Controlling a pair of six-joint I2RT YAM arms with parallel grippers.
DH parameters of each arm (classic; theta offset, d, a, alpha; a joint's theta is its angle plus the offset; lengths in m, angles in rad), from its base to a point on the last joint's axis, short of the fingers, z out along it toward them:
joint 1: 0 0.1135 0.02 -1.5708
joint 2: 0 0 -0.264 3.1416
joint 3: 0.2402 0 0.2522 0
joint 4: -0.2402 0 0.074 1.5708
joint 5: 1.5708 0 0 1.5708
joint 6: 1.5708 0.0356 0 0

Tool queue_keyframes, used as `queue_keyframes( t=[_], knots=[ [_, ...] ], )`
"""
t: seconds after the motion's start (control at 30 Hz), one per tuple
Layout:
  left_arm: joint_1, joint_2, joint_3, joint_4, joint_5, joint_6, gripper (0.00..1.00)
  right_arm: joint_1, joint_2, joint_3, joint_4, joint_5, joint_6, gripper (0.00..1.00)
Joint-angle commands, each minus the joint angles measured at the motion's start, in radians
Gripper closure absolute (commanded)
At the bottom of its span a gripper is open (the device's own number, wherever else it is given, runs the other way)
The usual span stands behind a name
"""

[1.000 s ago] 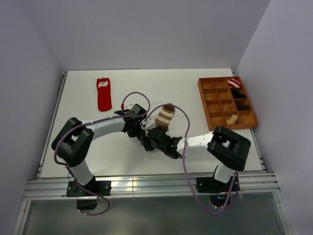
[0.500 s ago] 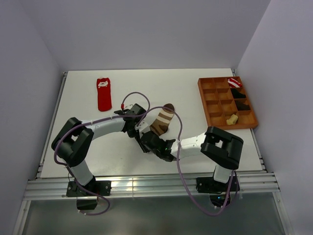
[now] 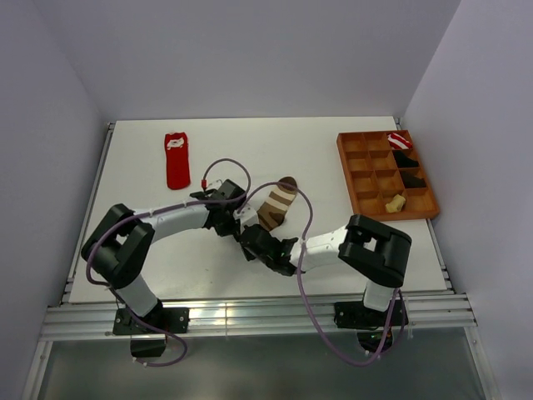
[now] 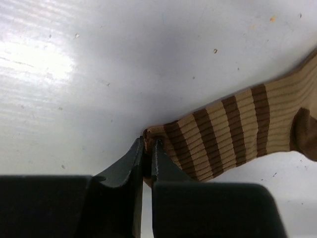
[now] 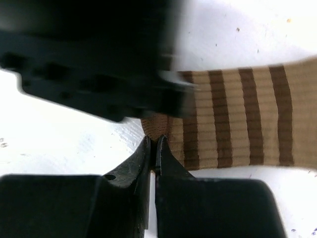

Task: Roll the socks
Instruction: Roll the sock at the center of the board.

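Brown-and-tan striped sock (image 3: pixel 277 202) is lying flat on the table (image 3: pixel 333 150), well left of the tray (image 3: pixel 348 177). Its long axis is running diagonally. The dark-brown end is pointing toward the back wall and slightly toward the tray, and the other end is pointing toward the near edge, away from the tray.

Both claws are meeting at that near end. The left claw (image 4: pixel 147 148) is holding its tips almost together, pinching the sock's corner edge between them. The right claw (image 5: pixel 153 145) is pressing together just beside it, nipping the edge of the same end. The left claw's body is showing as a dark blur across the top of the right wrist view.

The red sock (image 3: pixel 176 162) is lying lengthwise far left of the tray, toward the back-left corner, well apart from the striped sock. The yellow sock (image 3: pixel 395 202) is sitting inside the tray, in a near compartment.

Bare table is showing between the striped sock and the tray, and behind the sock toward the back edge. Both forearms are crowding the near side.
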Motion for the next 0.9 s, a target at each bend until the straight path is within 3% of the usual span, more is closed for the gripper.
queue_keyframes(
  t=[0.0, 0.2, 0.27, 0.4, 0.43, 0.87],
  knots=[
    [-0.002, -0.074, -0.043, 0.001, -0.03, -0.049, 0.89, -0.046, -0.065, -0.057, -0.056, -0.047, 0.091, 1.0],
    [0.035, -0.168, -0.121, 0.057, -0.035, -0.097, 0.82, -0.17, -0.128, -0.127, -0.011, -0.334, 0.166, 1.0],
    [0.038, -0.197, -0.146, 0.088, -0.031, -0.11, 0.74, -0.223, -0.119, -0.128, -0.003, -0.413, 0.186, 1.0],
    [0.038, -0.247, -0.184, 0.139, -0.035, -0.132, 0.41, -0.29, -0.062, -0.11, 0.008, -0.593, 0.214, 1.0],
    [0.038, -0.267, -0.201, 0.153, -0.035, -0.135, 0.37, -0.308, -0.05, -0.105, 0.011, -0.618, 0.223, 1.0],
    [0.012, -0.34, -0.345, 0.367, 0.039, -0.157, 0.36, -0.476, 0.111, -0.113, 0.126, -0.935, 0.381, 1.0]
  ],
)
